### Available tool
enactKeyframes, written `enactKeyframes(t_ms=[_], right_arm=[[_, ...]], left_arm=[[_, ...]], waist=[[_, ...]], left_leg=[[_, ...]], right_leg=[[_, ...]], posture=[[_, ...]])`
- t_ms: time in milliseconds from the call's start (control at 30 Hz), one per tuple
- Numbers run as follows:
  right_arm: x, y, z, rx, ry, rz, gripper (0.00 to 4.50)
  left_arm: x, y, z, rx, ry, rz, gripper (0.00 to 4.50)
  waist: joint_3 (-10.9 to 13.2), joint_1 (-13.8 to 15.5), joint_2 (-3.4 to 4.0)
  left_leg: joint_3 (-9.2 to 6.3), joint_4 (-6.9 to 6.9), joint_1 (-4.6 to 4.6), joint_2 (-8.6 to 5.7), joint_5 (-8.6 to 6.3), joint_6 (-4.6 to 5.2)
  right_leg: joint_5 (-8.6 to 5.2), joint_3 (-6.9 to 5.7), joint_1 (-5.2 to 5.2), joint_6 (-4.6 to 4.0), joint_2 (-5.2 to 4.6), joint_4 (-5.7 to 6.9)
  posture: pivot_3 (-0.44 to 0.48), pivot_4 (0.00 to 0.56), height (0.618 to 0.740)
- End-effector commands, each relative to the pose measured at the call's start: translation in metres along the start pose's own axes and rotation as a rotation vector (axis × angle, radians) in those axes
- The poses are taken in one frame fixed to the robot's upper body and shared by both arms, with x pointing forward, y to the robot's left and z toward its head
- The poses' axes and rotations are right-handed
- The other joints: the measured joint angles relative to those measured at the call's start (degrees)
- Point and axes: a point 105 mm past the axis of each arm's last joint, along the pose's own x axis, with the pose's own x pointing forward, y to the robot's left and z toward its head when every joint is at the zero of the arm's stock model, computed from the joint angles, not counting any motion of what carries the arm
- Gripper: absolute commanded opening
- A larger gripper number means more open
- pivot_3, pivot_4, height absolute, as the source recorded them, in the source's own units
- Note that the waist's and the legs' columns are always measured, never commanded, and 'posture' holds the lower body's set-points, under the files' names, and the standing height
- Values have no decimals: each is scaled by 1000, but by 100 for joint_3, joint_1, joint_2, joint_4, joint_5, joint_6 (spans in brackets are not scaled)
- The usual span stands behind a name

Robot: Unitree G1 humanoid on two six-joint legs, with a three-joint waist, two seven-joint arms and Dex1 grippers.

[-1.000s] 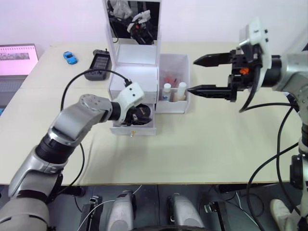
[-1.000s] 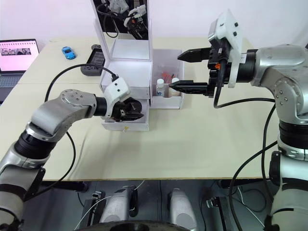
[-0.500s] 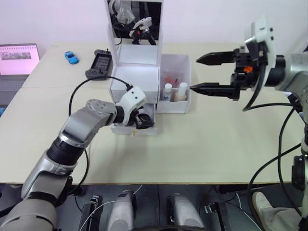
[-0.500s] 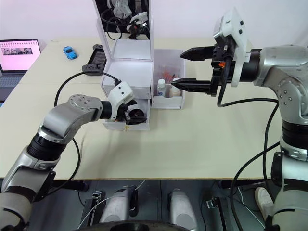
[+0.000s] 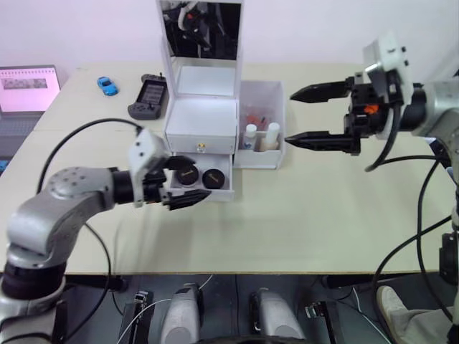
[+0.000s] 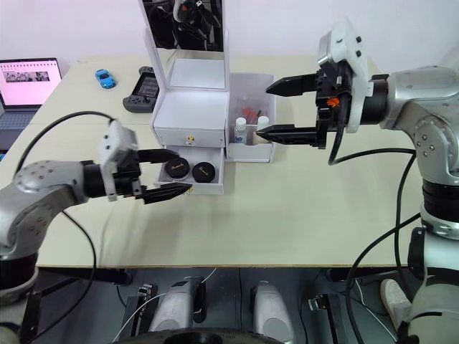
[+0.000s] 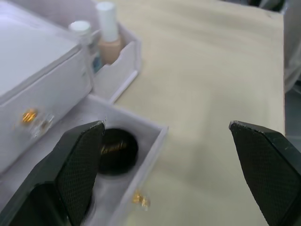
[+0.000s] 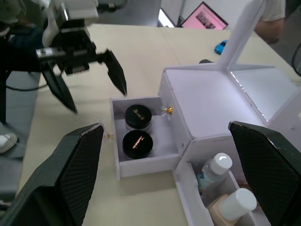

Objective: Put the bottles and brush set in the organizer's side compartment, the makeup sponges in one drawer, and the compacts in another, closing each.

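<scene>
Two compacts (image 5: pixel 200 176) in open drawer (image 5: pixel 203 190) (lower) — beige table (image 5: pixel 301 215), laptop (image 5: pixel 26 89)

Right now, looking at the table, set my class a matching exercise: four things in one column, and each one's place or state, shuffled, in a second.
Things:
1. compacts
2. bottles
3. upper drawer
4. left tool

Places or states:
A. shut, gold knob facing out
B. standing in the side compartment
C. open, in front of the pulled-out lower drawer
D. lying side by side in the lower drawer

Pairs: 1-D, 2-B, 3-A, 4-C
</scene>
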Motion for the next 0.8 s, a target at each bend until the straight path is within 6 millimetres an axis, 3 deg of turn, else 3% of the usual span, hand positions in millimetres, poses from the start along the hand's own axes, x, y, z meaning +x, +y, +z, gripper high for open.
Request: enactKeyframes(t_ms=[33, 67, 133, 300, 433, 800], right_arm=[[-5, -7, -2, -50, 35, -32, 4500], [-5, -8, -4, -55, 43, -34, 4500], [-4, -12, -5, -57, 47, -39, 4500], [1, -14, -8, -67, 58, -35, 4500], [4, -16, -7, -73, 58, -36, 4500], [4, -15, -6, -75, 63, -57, 4500]], left_arm=[[-17, -1, 6, 73, -67, 65, 3921], [-23, -1, 1, 67, -78, 97, 3644], [-31, -9, -16, 48, -74, 108, 2593], [-30, -23, -65, -40, -25, 199, 53], [-20, -15, -87, -67, -22, 307, 53], [11, 0, -99, -51, -46, 326, 53]], waist=[[0, -2, 0], [0, -16, 0], [0, -27, 0], [0, -24, 3], [-1, 6, 6], [-1, -22, 9]], left_leg=[[0, 2, 0, 0, 0, 0], [1, 2, 0, -1, 0, 0], [6, 0, 0, -1, -1, 0], [9, -4, 2, 2, -7, 5], [5, -1, 1, 1, -8, 3], [4, -4, 1, 0, -13, 6]], right_leg=[[0, 0, 4, -1, -1, -4], [-1, 0, 4, -2, -3, -5], [-1, 3, 4, -4, -7, -12], [-1, 4, 1, -5, -7, -16], [-2, 2, 5, -14, -12, -18], [0, 4, 2, -15, -23, -24]], posture=[[0, 150, 739], [0, 150, 739], [0, 150, 739], [0, 150, 739], [0, 150, 739], [0, 150, 739]])
